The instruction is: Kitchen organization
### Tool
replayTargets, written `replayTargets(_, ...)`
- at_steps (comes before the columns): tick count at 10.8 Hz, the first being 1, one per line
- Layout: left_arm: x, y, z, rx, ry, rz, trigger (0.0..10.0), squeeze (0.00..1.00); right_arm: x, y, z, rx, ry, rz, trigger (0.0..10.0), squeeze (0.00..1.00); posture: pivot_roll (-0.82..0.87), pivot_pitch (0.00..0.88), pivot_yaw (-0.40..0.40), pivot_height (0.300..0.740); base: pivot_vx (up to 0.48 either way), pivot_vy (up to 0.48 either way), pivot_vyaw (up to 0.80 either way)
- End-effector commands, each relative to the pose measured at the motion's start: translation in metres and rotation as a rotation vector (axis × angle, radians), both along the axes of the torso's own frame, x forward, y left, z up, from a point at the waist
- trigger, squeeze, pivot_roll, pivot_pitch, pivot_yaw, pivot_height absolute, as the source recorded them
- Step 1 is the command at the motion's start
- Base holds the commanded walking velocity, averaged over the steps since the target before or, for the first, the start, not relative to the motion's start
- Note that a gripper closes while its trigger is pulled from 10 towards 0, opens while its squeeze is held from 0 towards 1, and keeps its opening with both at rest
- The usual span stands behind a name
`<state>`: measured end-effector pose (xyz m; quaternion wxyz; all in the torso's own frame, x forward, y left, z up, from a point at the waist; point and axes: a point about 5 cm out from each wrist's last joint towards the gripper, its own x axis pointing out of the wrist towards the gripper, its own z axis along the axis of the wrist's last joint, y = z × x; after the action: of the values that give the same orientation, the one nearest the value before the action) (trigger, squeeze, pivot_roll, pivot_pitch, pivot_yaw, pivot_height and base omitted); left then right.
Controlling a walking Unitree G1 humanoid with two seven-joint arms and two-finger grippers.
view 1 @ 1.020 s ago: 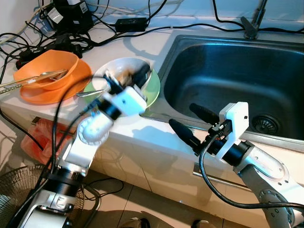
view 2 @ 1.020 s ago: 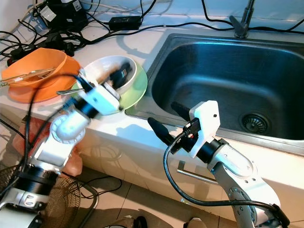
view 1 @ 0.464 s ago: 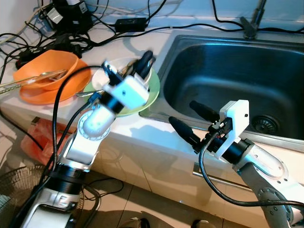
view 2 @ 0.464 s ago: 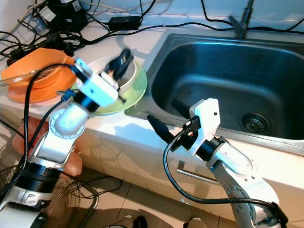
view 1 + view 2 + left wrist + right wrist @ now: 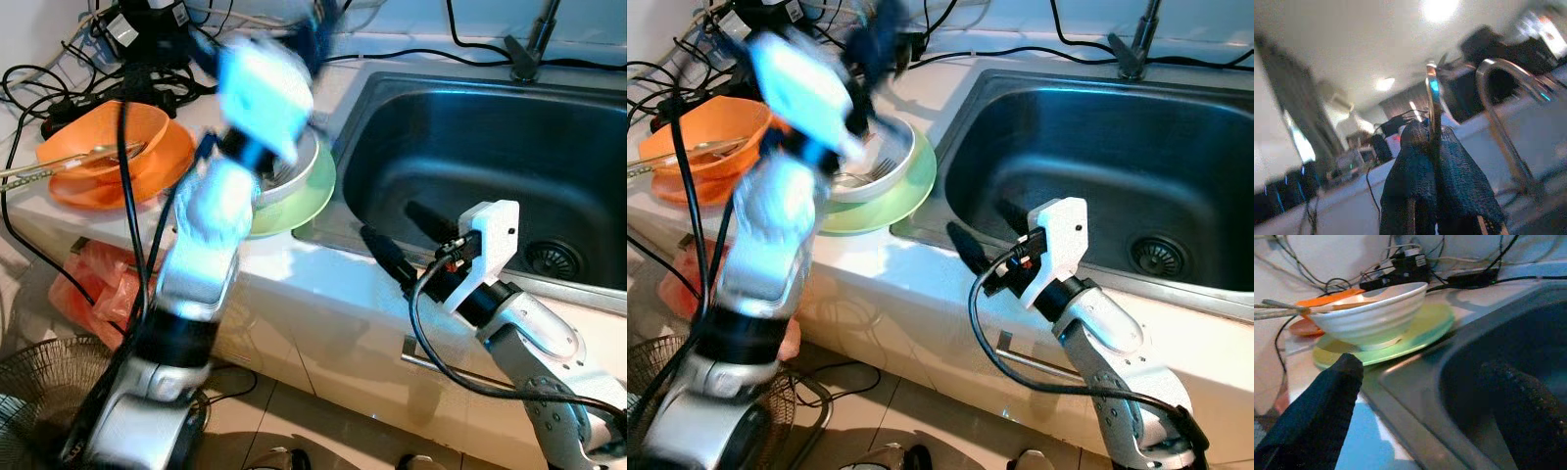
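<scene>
The left gripper is raised high above the surface, blurred in both eye views, over the far edge of the white bowl. In the left wrist view its jaws are pressed together on a thin metal utensil that stands up between the fingertips; which kind of utensil it is cannot be told. Behind it in that view curves the faucet.

The white bowl sits on a light green plate on the surface, just left of the sink. A fork lies inside the bowl. Further left, an orange bowl rests on an orange plate, with a metal utensil laid across the bowl. Black cables and power adapters are tangled at the far left of the surface.

The right gripper hovers at the sink's near rim, its jaws spread wide and holding nothing, one finger over the basin and the other over the rim. The right wrist view looks past the two black fingers toward the white bowl on the green plate.

Below the surface on the left are a red plastic bag and part of a fan on the floor.
</scene>
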<state>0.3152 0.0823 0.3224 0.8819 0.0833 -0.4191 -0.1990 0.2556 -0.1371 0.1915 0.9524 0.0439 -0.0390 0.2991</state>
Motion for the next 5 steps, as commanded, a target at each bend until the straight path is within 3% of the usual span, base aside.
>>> replayTargets(1,0.010,0.013,0.002,-0.122,0.088,-0.004,0.0,0.00,0.003,-0.001,0.004,0.009,-0.025,-0.023,10.0,0.00,-0.01,0.124,0.148,0.740,0.000,0.000,0.00)
replayTargets(2,0.021,0.015,-0.002,-0.289,0.247,-0.099,0.0,0.00,0.008,-0.006,0.004,0.028,-0.024,-0.091,10.0,0.00,-0.01,0.124,0.148,0.740,0.000,0.000,0.00)
replayTargets(3,0.029,0.012,-0.011,-0.496,0.437,-0.284,0.0,0.00,0.016,-0.013,0.004,0.083,-0.010,-0.190,10.0,0.00,-0.01,0.124,0.152,0.740,0.000,0.000,0.00)
replayTargets(5,0.033,0.007,-0.022,-0.715,0.608,-0.469,0.0,0.00,0.022,-0.016,0.006,0.130,-0.006,-0.254,10.0,0.00,0.00,0.126,0.157,0.740,0.000,0.000,0.00)
